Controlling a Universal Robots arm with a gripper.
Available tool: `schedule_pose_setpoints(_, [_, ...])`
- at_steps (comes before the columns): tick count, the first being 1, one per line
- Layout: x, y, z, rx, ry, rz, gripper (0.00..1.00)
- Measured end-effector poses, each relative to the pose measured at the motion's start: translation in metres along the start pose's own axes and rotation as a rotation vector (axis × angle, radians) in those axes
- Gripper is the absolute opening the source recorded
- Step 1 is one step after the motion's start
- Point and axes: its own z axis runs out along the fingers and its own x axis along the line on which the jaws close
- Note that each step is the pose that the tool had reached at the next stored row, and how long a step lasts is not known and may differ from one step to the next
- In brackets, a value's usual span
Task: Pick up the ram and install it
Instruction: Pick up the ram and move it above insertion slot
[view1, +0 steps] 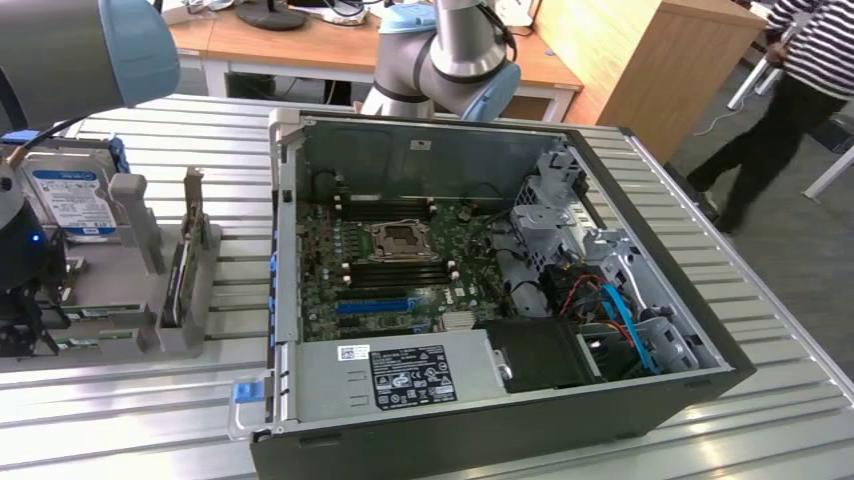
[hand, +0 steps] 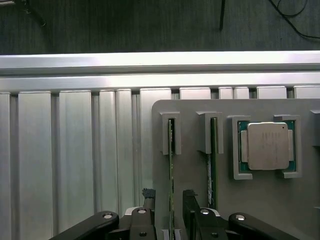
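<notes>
1. The pincer (hand: 168, 197) stands open, with one finger (hand: 148, 196) on each side of the ram (hand: 171, 165). It clamps nothing.
2. The ram stands on its long edge in the slot nearest the edge of the grey holder plate (hand: 190, 111). The plate lies on the slatted tabletop (hand: 75, 150), by the edge at the exterior view's left, close beside the open computer case (view1: 427, 155).
3. A second stick (hand: 212, 160) stands in the next slot just beside the ram, and a processor (hand: 265, 145) sits in its cradle beyond. The finger on that side sits between the two sticks, so I judge the room there to be tight. That finger should stay off the neighbour.
4. For a sound grasp, the ram should sit midway between the fingers before they close, and the pads should meet its flat faces squarely. A skewed or off-centre grip would likely tilt the stick and jam it in the holder's guides.
5. A firm but gentle squeeze is wise, as the thin board will probably flex.
6. Installing has not begun: the ram is nowhere near the motherboard (view1: 461, 250).
</notes>
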Motion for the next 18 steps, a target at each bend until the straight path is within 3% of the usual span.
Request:
schedule_pose_setpoints(13, [-0.001, -0.0182, 0.0002, -0.0009, 0.0013, -0.032, 0.36])
schedule_pose_setpoints(18, [-0.001, -0.0189, 0.0002, -0.0011, 0.0015, -0.033, 0.36])
